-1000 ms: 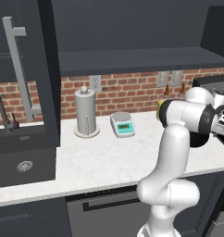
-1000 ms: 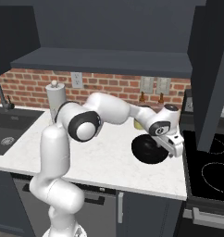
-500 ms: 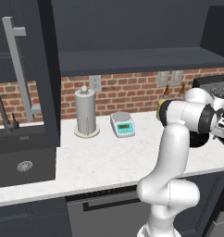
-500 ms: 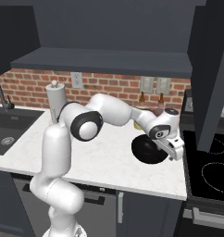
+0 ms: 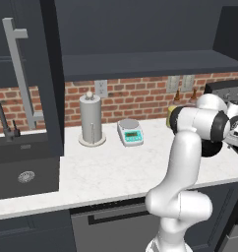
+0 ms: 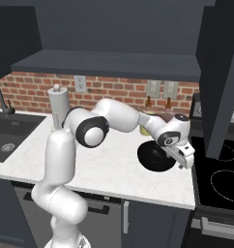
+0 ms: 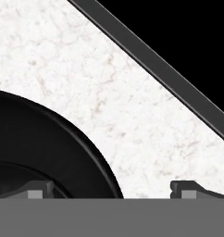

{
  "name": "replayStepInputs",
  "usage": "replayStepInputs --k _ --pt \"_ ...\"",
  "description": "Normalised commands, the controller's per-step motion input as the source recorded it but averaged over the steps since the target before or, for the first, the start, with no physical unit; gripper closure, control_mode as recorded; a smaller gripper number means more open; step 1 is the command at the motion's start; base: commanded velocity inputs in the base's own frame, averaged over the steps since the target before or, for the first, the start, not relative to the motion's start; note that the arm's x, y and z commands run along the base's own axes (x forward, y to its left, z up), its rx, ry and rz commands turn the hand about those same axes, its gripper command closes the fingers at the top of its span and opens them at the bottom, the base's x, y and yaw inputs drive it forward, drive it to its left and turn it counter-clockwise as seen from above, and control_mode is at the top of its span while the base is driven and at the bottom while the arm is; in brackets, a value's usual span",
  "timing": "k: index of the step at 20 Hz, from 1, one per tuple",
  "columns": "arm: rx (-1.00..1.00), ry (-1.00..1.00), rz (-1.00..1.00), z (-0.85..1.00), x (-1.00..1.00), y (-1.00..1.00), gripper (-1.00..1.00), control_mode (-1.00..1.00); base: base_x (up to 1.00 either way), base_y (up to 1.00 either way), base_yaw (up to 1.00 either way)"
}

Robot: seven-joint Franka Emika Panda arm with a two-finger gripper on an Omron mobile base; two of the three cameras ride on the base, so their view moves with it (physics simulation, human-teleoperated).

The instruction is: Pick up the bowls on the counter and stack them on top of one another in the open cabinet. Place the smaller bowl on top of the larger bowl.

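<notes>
Claw: open wide, the gripper [image 7: 112,190] straddled the rim of a black bowl [image 6: 156,157], one fingertip [image 7: 35,190] over the bowl's inside and the other over bare stone; nothing was grasped.
Bowl: it sat on the white counter [image 6: 109,164] near the right end, close to the stove [image 6: 220,174]; only one bowl could be made out clearly, and whether a second lay by it could not be told.
Progress: judged at the start, with no bowl lifted and the cabinet shelf [image 6: 104,65] bare as far as it showed; both placements and the stacking remained.
Arm: it reached from the base far to the right, elbow bent high, wrist turned down over the bowl's right edge.
Surroundings: a paper-towel holder [image 5: 91,120] and a small kitchen scale [image 5: 130,132] stood well apart to the left, by the brick wall.
Cabinet door: it stood open above the sink [image 5: 22,170], its long grey handle [image 5: 20,74] facing out.
</notes>
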Motion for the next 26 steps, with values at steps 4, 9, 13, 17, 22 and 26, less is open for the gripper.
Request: replayStepInputs --k 4,9,13,17,22,26 --pt "0.0 0.0 0.0 -0.11 0.0 0.0 -1.0 -1.0 0.0 0.0 0.0" --pt "0.0 0.0 0.0 -0.05 0.0 0.0 -1.0 -1.0 0.0 0.0 0.0" --pt "0.0 -0.01 0.0 -0.18 0.0 0.01 -1.0 -1.0 0.0 0.0 0.0" --pt "0.0 -0.02 0.02 -0.21 -0.03 0.19 -1.0 -1.0 0.0 0.0 0.0" --pt "0.0 -0.07 0.07 0.0 -0.1 0.28 -1.0 -1.0 0.0 0.0 0.0" --pt "0.0 -0.04 0.07 -0.02 -0.06 0.23 -1.0 -1.0 0.0 0.0 0.0"
